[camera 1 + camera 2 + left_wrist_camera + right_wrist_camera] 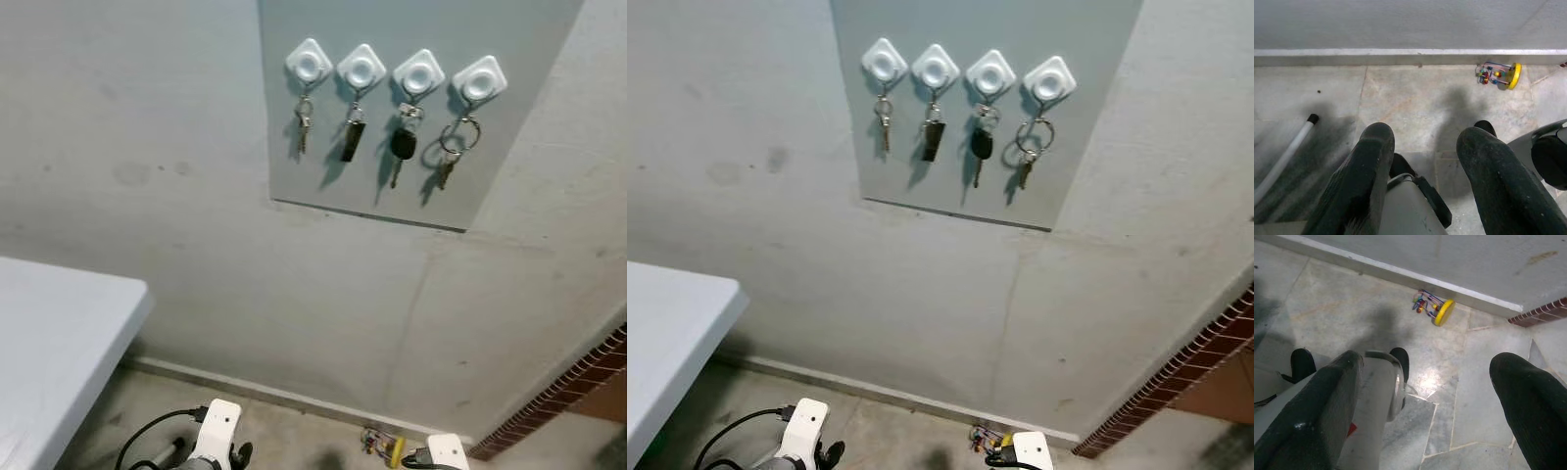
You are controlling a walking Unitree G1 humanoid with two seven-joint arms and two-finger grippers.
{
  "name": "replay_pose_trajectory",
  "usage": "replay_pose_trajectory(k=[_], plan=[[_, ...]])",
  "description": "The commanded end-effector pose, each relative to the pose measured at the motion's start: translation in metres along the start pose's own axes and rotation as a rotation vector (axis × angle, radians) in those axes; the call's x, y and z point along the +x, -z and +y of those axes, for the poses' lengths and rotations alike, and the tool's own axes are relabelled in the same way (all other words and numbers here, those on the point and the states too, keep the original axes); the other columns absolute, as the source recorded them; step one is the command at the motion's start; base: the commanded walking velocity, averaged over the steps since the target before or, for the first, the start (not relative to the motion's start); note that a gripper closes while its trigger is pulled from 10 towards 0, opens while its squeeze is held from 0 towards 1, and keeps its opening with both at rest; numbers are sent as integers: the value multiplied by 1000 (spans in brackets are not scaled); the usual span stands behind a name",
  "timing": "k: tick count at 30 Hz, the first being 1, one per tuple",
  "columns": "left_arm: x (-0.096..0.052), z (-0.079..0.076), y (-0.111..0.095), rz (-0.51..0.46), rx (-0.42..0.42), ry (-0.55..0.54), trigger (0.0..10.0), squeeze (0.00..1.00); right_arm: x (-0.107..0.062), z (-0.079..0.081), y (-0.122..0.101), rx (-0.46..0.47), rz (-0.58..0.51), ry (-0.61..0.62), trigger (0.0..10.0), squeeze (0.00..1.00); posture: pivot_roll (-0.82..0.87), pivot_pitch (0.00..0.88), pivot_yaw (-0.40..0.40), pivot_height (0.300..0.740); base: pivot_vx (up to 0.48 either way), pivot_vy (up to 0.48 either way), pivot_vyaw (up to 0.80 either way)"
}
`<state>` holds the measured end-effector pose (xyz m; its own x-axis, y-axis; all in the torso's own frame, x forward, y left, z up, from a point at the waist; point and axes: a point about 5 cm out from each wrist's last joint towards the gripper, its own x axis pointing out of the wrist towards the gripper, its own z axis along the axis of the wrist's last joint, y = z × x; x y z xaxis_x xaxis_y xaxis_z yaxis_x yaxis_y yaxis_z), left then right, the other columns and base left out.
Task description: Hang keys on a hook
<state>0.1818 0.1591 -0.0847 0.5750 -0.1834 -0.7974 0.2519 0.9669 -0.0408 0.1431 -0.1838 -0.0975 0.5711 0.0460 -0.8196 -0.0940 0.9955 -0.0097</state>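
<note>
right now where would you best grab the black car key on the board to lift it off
Probably the black car key by its wide black head, pinched from the sides with the gripper coming straight at the board. It hangs upright off the third hook, so lift upward.

Grey wall board (1058,117), four white hooks (935,68), keys (981,147) hanging on each
</note>
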Motion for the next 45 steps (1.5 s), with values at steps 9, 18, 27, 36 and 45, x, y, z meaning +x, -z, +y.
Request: replay_pose_trajectory(k=[9, 18, 27, 36, 45], plan=[[-2, 0, 8, 22, -3, 6, 10000, 0, -1, 0, 3, -12, 15, 12, 10000, 0, -159, 0, 9, 724, 0, 0, -605], [-2, 0, 9, 26, 12, 6, 10000, 0, -1, 0, 3, -17, 19, 10, 10000, 0, -161, 0, 6, 724, 0, -257, -553], [-3, 1, 10, 29, 3, -5, 10000, 0, -1, 0, 4, -22, 23, 7, 10000, 0, -166, 0, 9, 720, 0, 0, -519], [-3, 1, 11, 35, 19, -2, 10000, 0, -1, -2, 4, -20, 17, 8, 10000, 0, -166, 0, 7, 691, 0, 0, -258], [-3, 1, 12, 40, 18, 9, 10000, 0, -1, 0, 4, -16, 15, -1, 10000, 0, -166, 0, 6, 691, 0, -238, 0]])
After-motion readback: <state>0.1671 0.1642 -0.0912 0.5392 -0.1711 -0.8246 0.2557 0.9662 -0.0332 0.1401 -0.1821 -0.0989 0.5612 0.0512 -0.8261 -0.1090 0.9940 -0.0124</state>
